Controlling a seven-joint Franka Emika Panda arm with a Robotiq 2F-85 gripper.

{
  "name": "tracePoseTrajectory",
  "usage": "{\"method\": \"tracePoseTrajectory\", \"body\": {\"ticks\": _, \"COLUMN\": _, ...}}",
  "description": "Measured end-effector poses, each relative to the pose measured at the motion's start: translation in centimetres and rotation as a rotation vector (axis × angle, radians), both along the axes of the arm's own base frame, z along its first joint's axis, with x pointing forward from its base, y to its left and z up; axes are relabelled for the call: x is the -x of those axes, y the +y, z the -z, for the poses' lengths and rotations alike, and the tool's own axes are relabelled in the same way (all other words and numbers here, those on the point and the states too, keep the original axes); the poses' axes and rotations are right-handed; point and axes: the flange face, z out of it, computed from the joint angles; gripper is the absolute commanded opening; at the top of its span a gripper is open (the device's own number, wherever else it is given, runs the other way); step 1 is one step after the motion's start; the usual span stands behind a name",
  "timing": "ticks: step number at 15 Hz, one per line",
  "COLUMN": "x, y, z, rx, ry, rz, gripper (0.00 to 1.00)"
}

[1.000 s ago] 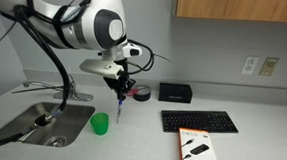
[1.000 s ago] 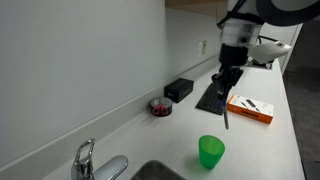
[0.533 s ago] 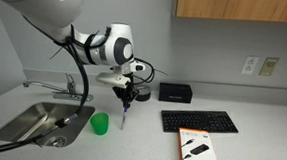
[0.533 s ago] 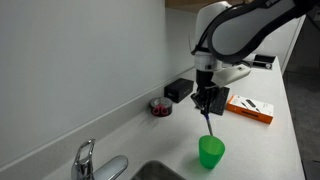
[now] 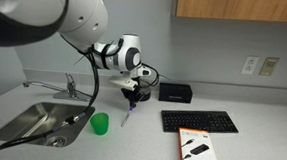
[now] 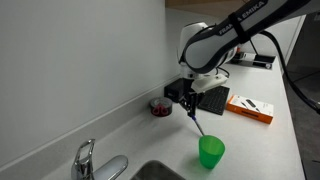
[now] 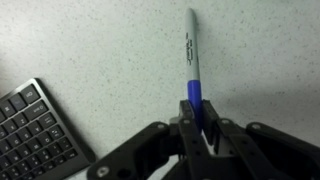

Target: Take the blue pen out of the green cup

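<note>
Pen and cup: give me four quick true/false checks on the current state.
1. The gripper is shut on the pen. True.
2. The pen stands inside the cup. False: it is out of the cup, hanging from the gripper over the counter beside it.
3. The cup lies tipped over in the sink. False: it stands upright on the counter next to the sink.
4. The wrist view shows the keyboard to one side of the pen. True.
</note>
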Motion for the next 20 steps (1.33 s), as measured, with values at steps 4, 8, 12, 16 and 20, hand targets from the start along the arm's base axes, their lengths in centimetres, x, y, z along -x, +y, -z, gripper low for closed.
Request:
{"method": "tracePoseTrajectory", "body": {"ticks": 4, "x": -1.6, "y": -1.0, "z": 1.1, "rx": -0.005, "ry": -0.009, "rz": 0.024, "gripper": 0.54}}
{"method": "tracePoseTrajectory", "body": {"ticks": 8, "x": -2.6, "y": -1.6, "z": 1.3, "rx": -0.004, "ry": -0.021, "rz": 0.032, "gripper": 0.84}}
{"method": "tracePoseTrajectory", "body": {"ticks": 12, "x": -3.2, "y": -1.8, "z": 0.9, "rx": -0.011, "ry": -0.036, "rz": 0.038, "gripper": 1.00}}
{"method": "tracePoseTrajectory", "body": {"ticks": 16, "x": -3.5, "y": -1.8, "z": 0.4, "rx": -0.016, "ry": -0.050, "rz": 0.040, "gripper": 1.00}}
{"method": "tracePoseTrajectory", "body": {"ticks": 20, "x": -3.6, "y": -1.9, "z": 0.1, "rx": -0.021, "ry": -0.049, "rz": 0.041, "gripper": 1.00}}
